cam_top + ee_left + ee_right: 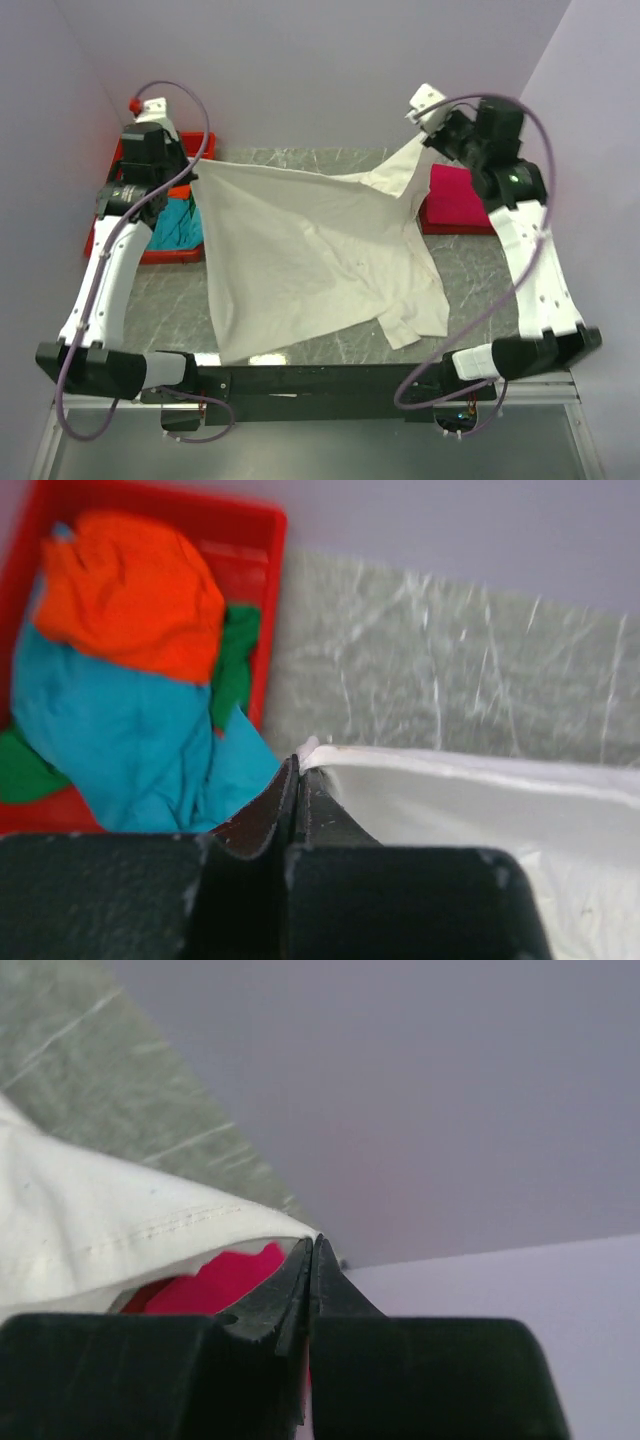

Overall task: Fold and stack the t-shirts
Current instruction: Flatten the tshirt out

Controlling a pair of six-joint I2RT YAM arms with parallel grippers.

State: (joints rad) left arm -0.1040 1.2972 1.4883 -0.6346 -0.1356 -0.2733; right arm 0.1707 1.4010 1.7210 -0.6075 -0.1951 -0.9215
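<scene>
The large cream-white t-shirt (pixel 300 250) hangs stretched between both grippers above the grey table, its lower part draped to the near edge. My left gripper (pixel 192 172) is shut on its left corner (pixel 330 755) beside the tray. My right gripper (pixel 432 140) is shut on its right corner (pixel 250 1222), raised at the far right. A folded magenta-pink t-shirt (pixel 455 198) lies below the right gripper and shows in the right wrist view (pixel 225 1275). Orange (pixel 130 590) and teal (pixel 130 740) t-shirts lie in the tray.
The red plastic tray (pixel 120 250) stands at the far left, partly hidden by the left arm; a green cloth (pixel 235 660) also lies in it. Lilac walls close the back and both sides. The marble table (pixel 480 280) shows bare at the right.
</scene>
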